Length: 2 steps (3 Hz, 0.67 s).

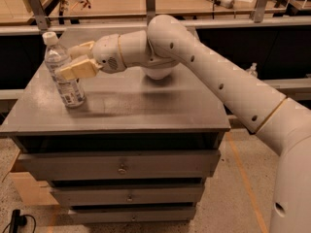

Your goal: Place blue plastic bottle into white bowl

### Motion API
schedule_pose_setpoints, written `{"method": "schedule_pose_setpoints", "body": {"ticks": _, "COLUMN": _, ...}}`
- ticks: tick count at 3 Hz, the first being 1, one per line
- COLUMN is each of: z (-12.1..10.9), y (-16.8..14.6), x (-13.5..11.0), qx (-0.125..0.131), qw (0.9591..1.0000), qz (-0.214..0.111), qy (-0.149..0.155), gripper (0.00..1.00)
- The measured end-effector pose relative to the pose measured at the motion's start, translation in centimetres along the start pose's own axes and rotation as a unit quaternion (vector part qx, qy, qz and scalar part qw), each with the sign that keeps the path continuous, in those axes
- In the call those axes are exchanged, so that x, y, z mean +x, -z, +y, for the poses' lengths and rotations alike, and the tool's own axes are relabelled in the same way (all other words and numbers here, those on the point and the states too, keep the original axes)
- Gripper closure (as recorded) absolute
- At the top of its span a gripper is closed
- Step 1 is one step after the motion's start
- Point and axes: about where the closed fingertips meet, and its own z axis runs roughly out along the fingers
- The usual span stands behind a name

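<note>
my pincer (66,61) is out at the left end of the cabinet (146,106) top. fingers (77,70) are spread, one in front of the bottle (70,91) and one behind it, up on the upper body just under the shoulder. can't tell if the pads are actually touching the plastic. nothing's lifted though, the bottle stands upright on its base near the left edge. the bowl (158,74) sits further back and to the right, mostly hidden under my wrist, well apart from the bottle. handling-wise i'd guess thin clear plastic: light, smooth, and the walls will cave if i squeeze hard. how much water is in it i can't make out, so the weight's a bit of a gamble. where i'm lined up seems about right, since the part near the shoulder should be stiffer than the label band, and gripping high lets it hang straight instead of swinging. moderate squeeze, not a crush. the bigger worry is that it's way taller than the bowl is wide, so it'll probably lean on the rim or tip that little bowl rather than stand in it.
</note>
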Motion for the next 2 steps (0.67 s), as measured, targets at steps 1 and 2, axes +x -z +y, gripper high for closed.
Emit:
{"method": "schedule_pose_setpoints", "body": {"ticks": 1, "z": 0.5, "y": 0.8, "x": 0.0, "qx": -0.002, "qw": 0.9997, "qz": 0.025, "qy": 0.0, "gripper": 0.71}}
{"method": "schedule_pose_setpoints", "body": {"ticks": 2, "z": -1.6, "y": 4.0, "x": -0.9, "qx": 0.063, "qw": 0.9964, "qz": 0.056, "qy": -0.006, "gripper": 0.95}}
